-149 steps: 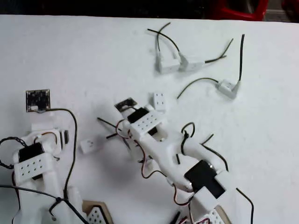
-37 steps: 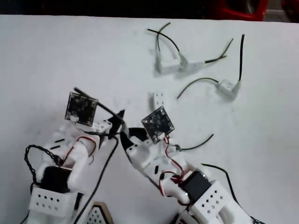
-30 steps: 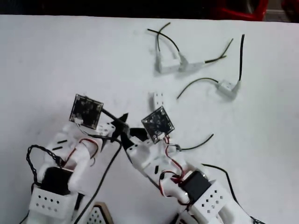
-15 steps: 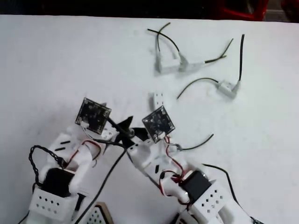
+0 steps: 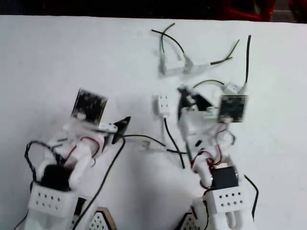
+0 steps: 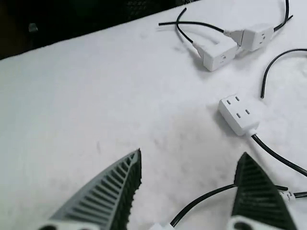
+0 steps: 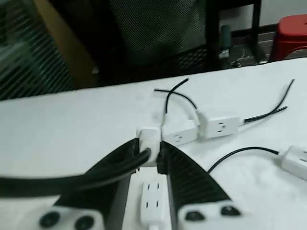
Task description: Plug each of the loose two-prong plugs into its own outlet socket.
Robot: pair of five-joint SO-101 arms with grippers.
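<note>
– R gripper (image 7: pixel 149 146)?
– Clamped on a white plug (image 7: pixel 146 135), just above the outlet socket (image 7: pixel 154 201).
– L gripper (image 6: pixel 191 154)?
– Fingers wide apart over the table (image 6: pixel 72 96), w/ a black cord (image 6: pixel 201 201) beneath.

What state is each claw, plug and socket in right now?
left claw: open, empty.
right claw: shut on the plug.
plug: held, not in any socket.
near socket: lying flat, slots empty.
far socket pair: side by side, each with a plug in it.
</note>
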